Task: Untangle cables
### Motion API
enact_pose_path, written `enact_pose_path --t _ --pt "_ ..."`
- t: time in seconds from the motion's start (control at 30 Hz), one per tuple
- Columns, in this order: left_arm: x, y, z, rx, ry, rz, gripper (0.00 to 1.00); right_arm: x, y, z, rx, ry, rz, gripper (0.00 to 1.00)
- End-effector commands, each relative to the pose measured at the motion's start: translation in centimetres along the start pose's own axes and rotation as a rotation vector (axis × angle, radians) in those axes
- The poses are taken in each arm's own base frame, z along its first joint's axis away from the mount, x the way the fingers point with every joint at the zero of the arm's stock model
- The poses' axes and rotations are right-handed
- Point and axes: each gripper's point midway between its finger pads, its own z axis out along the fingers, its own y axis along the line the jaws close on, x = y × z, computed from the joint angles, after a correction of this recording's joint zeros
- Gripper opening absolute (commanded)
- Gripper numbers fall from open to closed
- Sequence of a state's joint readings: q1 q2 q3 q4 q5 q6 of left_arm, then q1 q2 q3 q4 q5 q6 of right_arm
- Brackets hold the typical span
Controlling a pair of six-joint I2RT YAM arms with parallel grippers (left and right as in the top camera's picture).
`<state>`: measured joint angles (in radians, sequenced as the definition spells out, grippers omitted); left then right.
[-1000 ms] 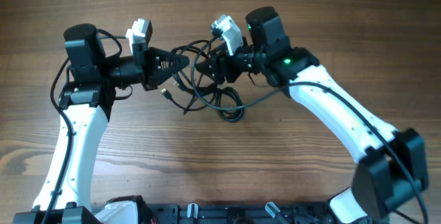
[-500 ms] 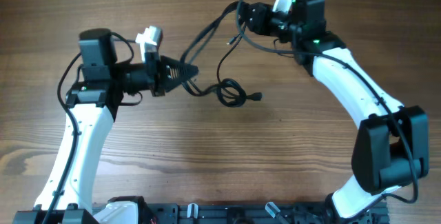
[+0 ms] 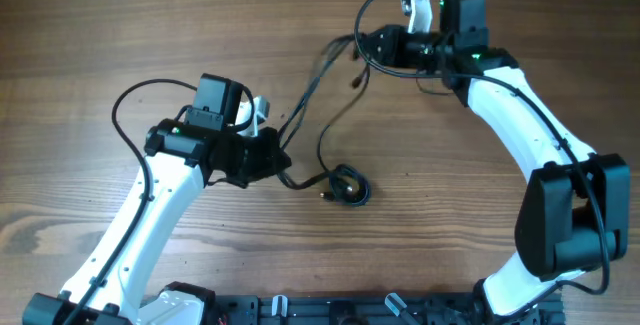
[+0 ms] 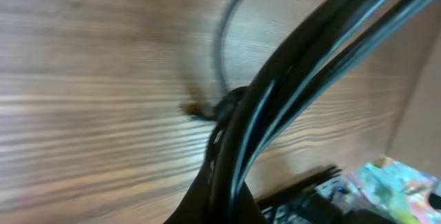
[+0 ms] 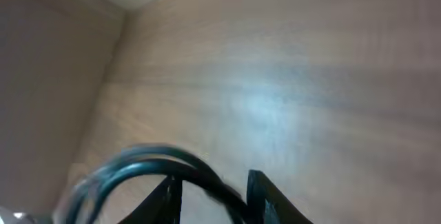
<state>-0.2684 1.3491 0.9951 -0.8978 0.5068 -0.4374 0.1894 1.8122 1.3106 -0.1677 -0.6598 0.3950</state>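
Overhead: left gripper sat low over the table, left of centre, jaws closed on the cables. Right gripper was at the far side, right of centre, part open around them.

- Several black strands ran in a straight diagonal line between the 2 grippers, off the wood.
- 1 slack strand drooped from the right gripper and curved down toward a small coil.
- The coil lay on the table just right of the left gripper, joined to it by a short run of cord. A plug end poked out on its left side.

Left wrist: cables filled the foreground as a thick bundle rising to the upper right. The coil showed blurred on the wood behind.

Right wrist: heavy blur. 2 dark fingers at the bottom edge, a cable arching in from the left and passing down between them.
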Motion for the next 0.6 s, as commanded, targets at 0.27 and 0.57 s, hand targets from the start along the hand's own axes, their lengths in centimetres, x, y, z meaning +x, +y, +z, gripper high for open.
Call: enact_pose_path --t 0.27,0.57 --pt "1.4 1.1 0.1 -0.040 0.045 0.053 0.04 -5.8 -3.7 -3.6 0.142 -0.218 0.041 0.26" --pt "-7.1 -13.5 -7.1 0.687 -0.277 0.306 0.04 6.1 -0.8 -2.9 -0.025 0.262 0.033 0.33"
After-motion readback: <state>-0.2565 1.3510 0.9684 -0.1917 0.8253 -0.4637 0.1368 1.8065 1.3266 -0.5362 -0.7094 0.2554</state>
